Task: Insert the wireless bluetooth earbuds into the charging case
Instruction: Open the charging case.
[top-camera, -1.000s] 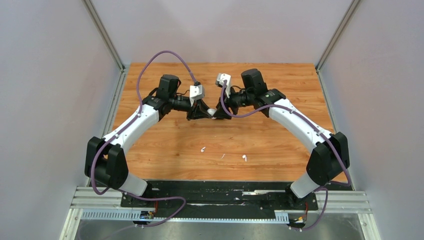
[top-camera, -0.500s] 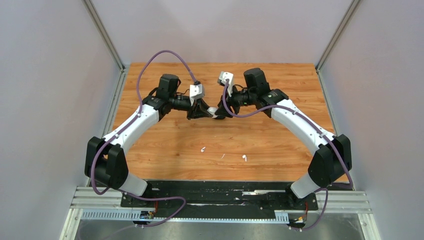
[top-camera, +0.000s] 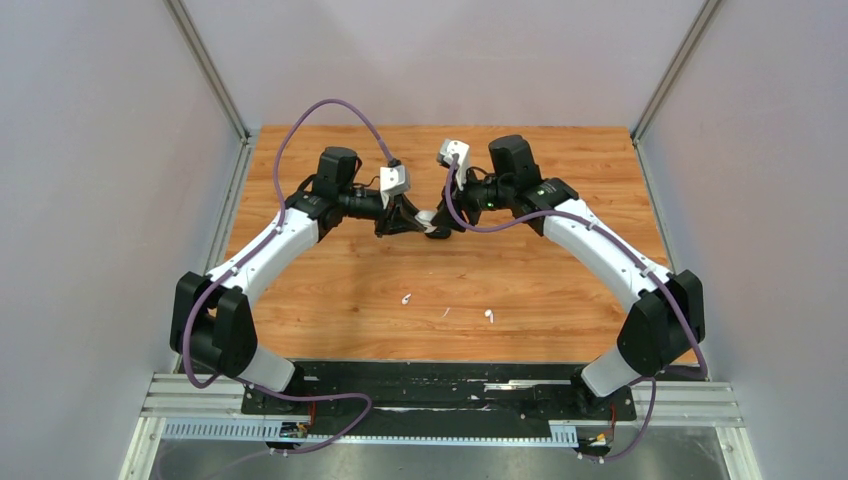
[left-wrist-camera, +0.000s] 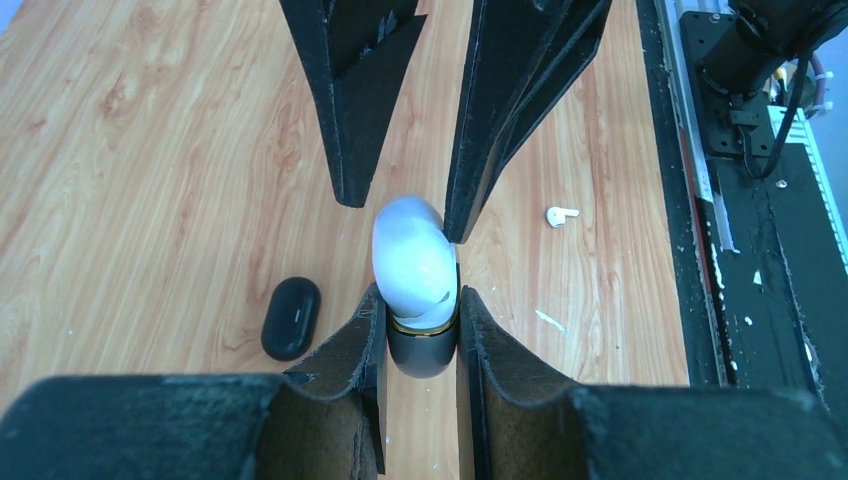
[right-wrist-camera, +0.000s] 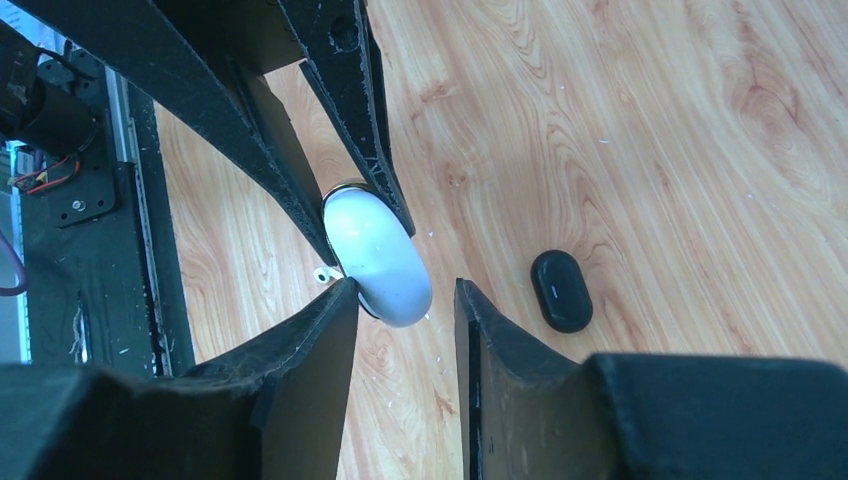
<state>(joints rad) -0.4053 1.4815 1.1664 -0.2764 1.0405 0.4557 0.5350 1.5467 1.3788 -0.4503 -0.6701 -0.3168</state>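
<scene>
My left gripper is shut on the dark lower half of the charging case, held above the table with its white domed top pointing away. In the top view the case hangs between the left gripper and the right gripper. The right gripper is open around the white top; one finger touches it, the other stands apart. Two white earbuds lie on the wood near the front. One earbud shows in the left wrist view, and one earbud peeks out beside the case.
A black oval object lies on the wooden table under the grippers. A thin white fleck rests between the earbuds. The black base rail runs along the near edge, with grey walls on both sides.
The right arm has edged back from the case and its jaws have narrowed around the white top. The left arm and the case have stayed put.
</scene>
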